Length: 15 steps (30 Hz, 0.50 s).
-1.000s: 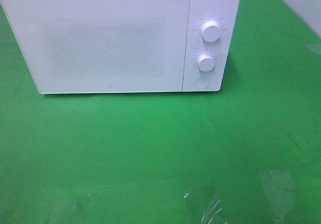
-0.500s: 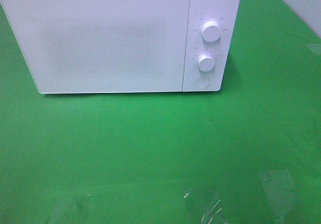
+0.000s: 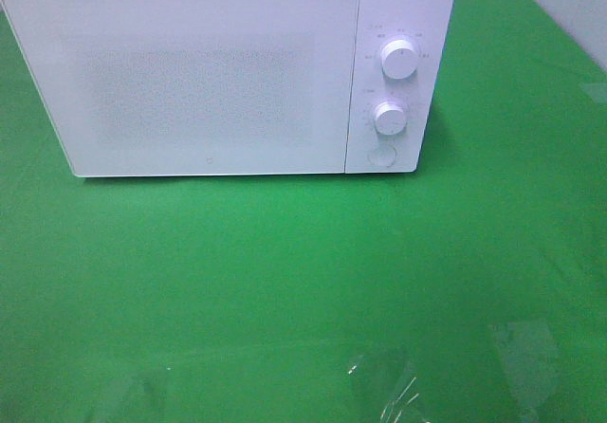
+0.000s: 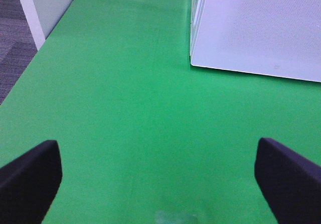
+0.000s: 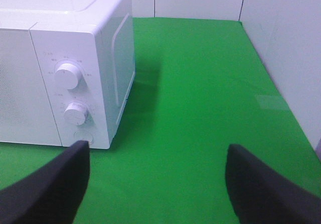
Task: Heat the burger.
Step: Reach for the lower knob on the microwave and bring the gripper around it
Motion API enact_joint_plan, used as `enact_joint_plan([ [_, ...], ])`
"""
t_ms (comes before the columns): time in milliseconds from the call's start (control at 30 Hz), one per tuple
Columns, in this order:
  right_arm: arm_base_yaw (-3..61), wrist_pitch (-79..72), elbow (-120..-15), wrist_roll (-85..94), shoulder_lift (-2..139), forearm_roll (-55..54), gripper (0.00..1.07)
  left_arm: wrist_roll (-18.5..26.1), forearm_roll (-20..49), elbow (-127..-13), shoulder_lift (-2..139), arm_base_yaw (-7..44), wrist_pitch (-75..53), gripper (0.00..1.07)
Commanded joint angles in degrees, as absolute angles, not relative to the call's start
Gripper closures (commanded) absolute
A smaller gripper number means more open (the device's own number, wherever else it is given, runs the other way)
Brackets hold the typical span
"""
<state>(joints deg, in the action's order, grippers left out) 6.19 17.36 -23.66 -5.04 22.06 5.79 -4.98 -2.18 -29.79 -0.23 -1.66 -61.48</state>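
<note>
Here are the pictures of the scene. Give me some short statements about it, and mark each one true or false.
1. The microwave has its door closed. True.
2. A burger lies in front of the microwave. False: no burger shows in any view.
3. Two knobs stand above a round button. True.
4. The left gripper holds a plate. False: its jaws stand open with nothing between them.

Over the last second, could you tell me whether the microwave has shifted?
No. The microwave keeps the same offset from the clear tape patch on the green cloth.
</note>
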Motion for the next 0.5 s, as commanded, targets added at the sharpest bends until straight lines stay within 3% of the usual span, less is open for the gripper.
enact_joint_plan([
  [33,6.30,12.03,-22.17,-5.44,24.41,6.13,0.34,-5.16,-1.83,-29.68,-1.20,-1.72,-61.25,0.10],
  [500,6.30,-12.66,-15.70,-4.30,43.32,5.50,0.34,-5.16,-1.83,-29.68,-1.20,-1.72,-61.25,0.10],
])
